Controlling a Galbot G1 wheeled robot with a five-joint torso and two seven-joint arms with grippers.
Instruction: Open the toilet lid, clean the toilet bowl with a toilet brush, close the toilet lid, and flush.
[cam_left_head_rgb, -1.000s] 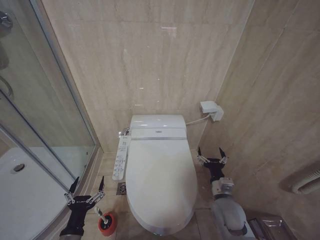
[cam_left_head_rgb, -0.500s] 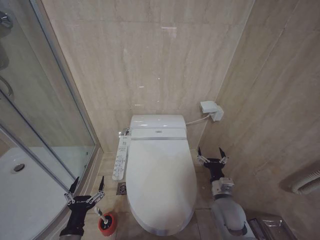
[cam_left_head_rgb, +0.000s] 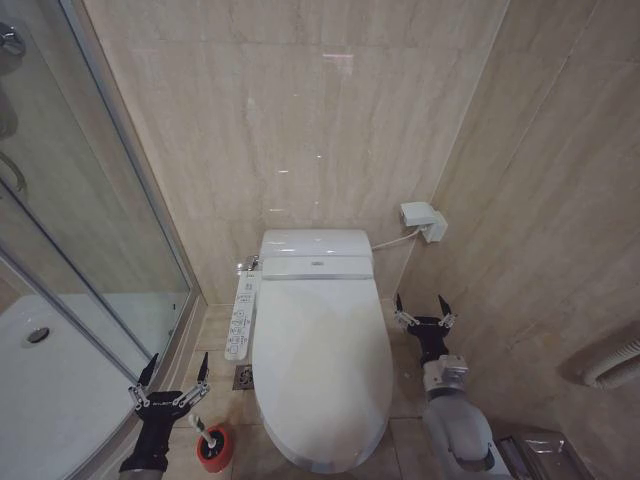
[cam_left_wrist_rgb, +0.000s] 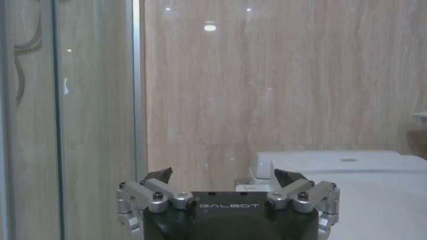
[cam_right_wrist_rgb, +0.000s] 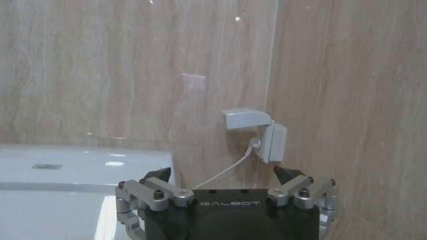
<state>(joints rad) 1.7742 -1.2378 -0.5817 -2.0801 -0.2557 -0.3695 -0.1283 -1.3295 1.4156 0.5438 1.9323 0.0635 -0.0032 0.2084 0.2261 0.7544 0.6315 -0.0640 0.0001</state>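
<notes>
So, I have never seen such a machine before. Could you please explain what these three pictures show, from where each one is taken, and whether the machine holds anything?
This is a two-armed robot in a bathroom. The wide picture comes from a camera on its head, looking down. The toilet lid is closed over the toilet bowl. The toilet brush stands in a red cup holder on the floor, beside the shower tray.

The other two pictures come from cameras on the wrists, looking past each pincer toward the wall. The left pincer hangs open near the brush, and the right pincer is open beside the toilet. Both are empty.
</notes>
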